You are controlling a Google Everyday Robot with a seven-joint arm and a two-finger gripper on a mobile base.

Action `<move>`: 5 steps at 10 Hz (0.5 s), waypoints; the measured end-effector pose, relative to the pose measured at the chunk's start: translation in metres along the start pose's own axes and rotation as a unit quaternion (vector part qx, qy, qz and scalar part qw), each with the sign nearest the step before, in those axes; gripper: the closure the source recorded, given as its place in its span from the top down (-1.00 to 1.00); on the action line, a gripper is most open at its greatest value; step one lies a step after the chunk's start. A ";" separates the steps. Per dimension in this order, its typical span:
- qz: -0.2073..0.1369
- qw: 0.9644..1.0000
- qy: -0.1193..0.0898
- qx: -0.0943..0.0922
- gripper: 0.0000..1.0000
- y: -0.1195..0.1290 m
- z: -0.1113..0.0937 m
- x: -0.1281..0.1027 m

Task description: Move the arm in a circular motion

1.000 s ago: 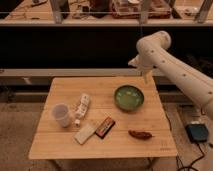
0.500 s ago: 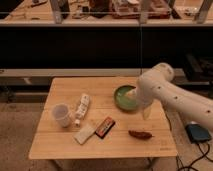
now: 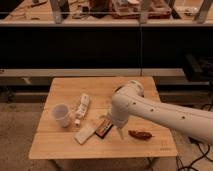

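The arm (image 3: 155, 111) hangs low over the tabletop (image 3: 100, 86); its tool (image 3: 120, 134) points down, open; circle probably unfinished.

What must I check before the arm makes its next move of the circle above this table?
1. Height of the gripper above the table: cannot tell; it points down, low, near the front edge.
2. Room beside the dark snack bar: not ok; it lies right next to the gripper.
3. Room beside the reddish-brown item: not ok; it is also close, on the gripper's other side.
4. Place of the white cup: ok; upright and well apart from the arm.
5. Table area behind the arm: cannot tell; the arm hides it.
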 end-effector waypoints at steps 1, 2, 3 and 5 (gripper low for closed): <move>-0.040 0.999 -0.018 0.002 0.60 -0.032 0.009 -0.012; -0.074 0.997 -0.030 0.005 0.60 -0.061 0.016 -0.016; -0.104 0.994 -0.037 0.007 0.60 -0.090 0.023 -0.014; -0.156 0.987 -0.033 0.017 0.60 -0.156 0.032 0.020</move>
